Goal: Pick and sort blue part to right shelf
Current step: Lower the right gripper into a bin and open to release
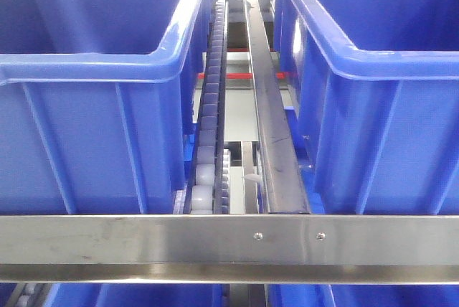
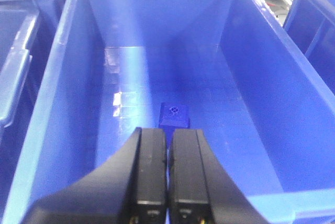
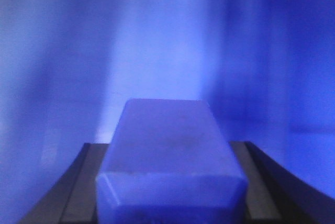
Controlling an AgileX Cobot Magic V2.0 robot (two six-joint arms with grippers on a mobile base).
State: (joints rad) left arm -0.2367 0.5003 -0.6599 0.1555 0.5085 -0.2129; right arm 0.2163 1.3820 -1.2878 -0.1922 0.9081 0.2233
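Observation:
In the right wrist view my right gripper (image 3: 170, 182) is shut on a blue block-shaped part (image 3: 167, 150), held between its two black fingers (image 3: 78, 187) close before a blurred blue surface. In the left wrist view my left gripper (image 2: 167, 150) is shut and empty above a large blue tub (image 2: 47, 93). A small blue square part (image 2: 174, 114) lies on that tub's floor just beyond the fingertips. The front view shows the shelf: a brushed steel front bar (image 1: 215, 246), grey roller rail (image 1: 208, 128) and two big blue tubs (image 1: 86, 106). Neither gripper shows there.
A dark metal guide rail (image 1: 276, 149) runs beside the rollers between the left tub and the right tub (image 1: 380, 106). More blue tubs stand left (image 2: 21, 51) and right (image 2: 314, 9) of the tub under my left gripper.

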